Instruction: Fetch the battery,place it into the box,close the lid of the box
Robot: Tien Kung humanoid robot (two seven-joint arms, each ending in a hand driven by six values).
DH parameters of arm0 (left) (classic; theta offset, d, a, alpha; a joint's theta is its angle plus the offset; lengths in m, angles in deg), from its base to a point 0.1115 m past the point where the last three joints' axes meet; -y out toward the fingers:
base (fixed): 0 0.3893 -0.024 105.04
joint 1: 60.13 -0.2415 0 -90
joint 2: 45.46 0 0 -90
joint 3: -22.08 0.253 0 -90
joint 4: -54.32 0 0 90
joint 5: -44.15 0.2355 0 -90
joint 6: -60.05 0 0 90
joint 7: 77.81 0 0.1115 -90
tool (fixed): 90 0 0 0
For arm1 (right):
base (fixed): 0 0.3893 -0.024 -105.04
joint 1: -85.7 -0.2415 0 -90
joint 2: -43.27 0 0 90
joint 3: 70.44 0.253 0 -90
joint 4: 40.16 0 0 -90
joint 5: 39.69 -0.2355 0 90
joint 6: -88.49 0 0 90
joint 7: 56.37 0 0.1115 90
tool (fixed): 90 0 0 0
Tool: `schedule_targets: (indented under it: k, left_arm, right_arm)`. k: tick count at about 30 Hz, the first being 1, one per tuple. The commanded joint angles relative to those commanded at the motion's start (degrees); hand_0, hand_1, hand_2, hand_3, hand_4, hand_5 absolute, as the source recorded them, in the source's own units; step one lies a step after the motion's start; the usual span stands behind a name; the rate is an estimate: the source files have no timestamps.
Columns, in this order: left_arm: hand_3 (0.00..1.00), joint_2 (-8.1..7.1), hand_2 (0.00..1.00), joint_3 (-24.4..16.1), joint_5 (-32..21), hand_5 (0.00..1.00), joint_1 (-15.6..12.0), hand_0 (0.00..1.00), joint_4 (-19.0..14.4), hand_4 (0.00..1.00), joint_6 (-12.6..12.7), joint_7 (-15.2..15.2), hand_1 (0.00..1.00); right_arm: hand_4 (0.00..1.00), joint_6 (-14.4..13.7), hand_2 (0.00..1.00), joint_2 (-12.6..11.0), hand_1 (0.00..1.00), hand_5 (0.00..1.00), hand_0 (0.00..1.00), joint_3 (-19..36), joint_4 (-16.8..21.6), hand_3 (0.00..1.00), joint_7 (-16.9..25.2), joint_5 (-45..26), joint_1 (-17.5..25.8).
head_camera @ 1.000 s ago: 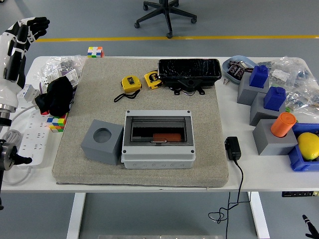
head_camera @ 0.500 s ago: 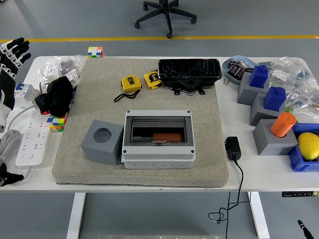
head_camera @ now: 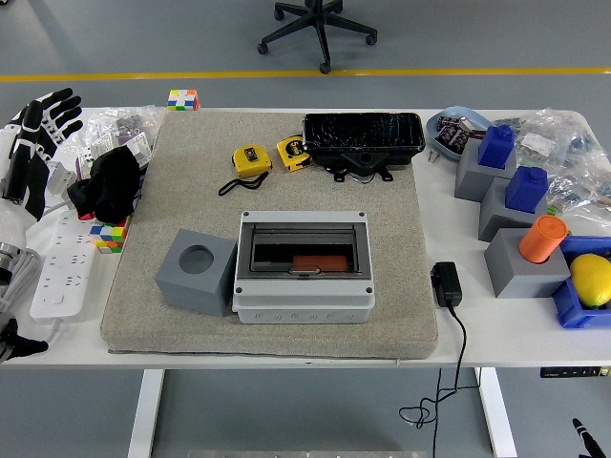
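Left hand [head_camera: 36, 143] raised at the far left edge over the counter [head_camera: 496, 329], fingers [head_camera: 59, 103] spread and straight, pinching nothing; right hand out of view apart from a dark tip at the bottom right corner.

Just right of the fingers: a black bundle [head_camera: 110, 183] and clear bags [head_camera: 119, 126]; nearer the counter's front than the fingers, a white power strip [head_camera: 65, 272] and a colour cube [head_camera: 110, 232].

Further right of the fingers lies a grey mat [head_camera: 191, 191]; on it, well apart from the hand, the box [head_camera: 303, 265], grey, its lid [head_camera: 304, 251] down over the front window; an orange-red piece shows behind the window, and I cannot tell what it is.

Battery [head_camera: 363, 138], a black wrapped block, at the mat's far edge, beyond the box and far right of the fingers; touched by no hand.

Two yellow tape measures [head_camera: 252, 159] lie between the fingers and the battery, just left of the battery; a grey block [head_camera: 196, 271] with a round hole sits touching the box's left side; a second colour cube [head_camera: 182, 99] at the mat's far left corner.

Far side from the fingers: black adapter [head_camera: 446, 283] with cable just off the mat; grey stands with blue pieces [head_camera: 496, 146] and an orange cylinder [head_camera: 542, 238]; a lemon [head_camera: 590, 279] in a blue bin.
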Motion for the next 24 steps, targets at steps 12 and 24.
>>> schedule_targets:
  k: [12, 24]
  left_arm:
    - [0.808, 1.34, 0.84, 1.87, 0.14, 0.747, 1.04, 0.824, 0.71, 0.998, 1.35, -0.23, 0.884]
    - [0.78, 1.41, 0.814, 3.03, 3.48, 0.762, 2.2, 0.816, 0.13, 0.998, 2.09, -1.28, 0.873]
  right_arm:
    - [0.998, 0.23, 0.78, -2.88, 0.805, 0.969, 0.83, -15.79, 0.0, 0.818, 2.08, -12.43, 1.39]
    - [0.998, 0.25, 0.78, -2.3, 0.807, 0.968, 0.83, -13.92, 0.0, 0.819, 1.95, -11.34, 1.34]
